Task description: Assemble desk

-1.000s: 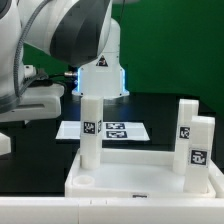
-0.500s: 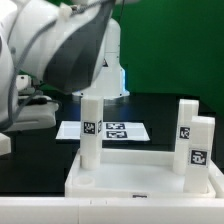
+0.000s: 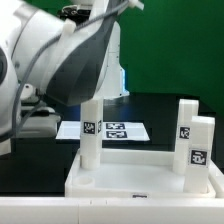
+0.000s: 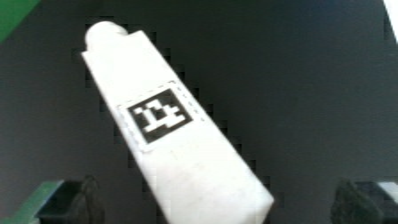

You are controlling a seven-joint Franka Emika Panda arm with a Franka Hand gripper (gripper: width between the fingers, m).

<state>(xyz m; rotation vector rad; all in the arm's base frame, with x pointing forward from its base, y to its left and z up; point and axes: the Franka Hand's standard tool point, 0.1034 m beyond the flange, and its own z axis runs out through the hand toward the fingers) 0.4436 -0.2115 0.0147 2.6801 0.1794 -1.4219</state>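
On the desk top [image 3: 140, 176] three tagged legs [image 3: 91, 130] stand upright in corner sockets; the hand [image 4: 214, 200] gapes open.

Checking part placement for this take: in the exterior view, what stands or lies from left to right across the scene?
Robot arm → upright leg on the desk top → marker board behind → two upright legs, one behind and one nearer, at the right.

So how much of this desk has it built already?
Three legs already stand on the desk top: one on the exterior view's left, two on its right. The open gripper hangs over a leg, holding nothing. At least one corner socket looks unfilled, so a leg probably remains.
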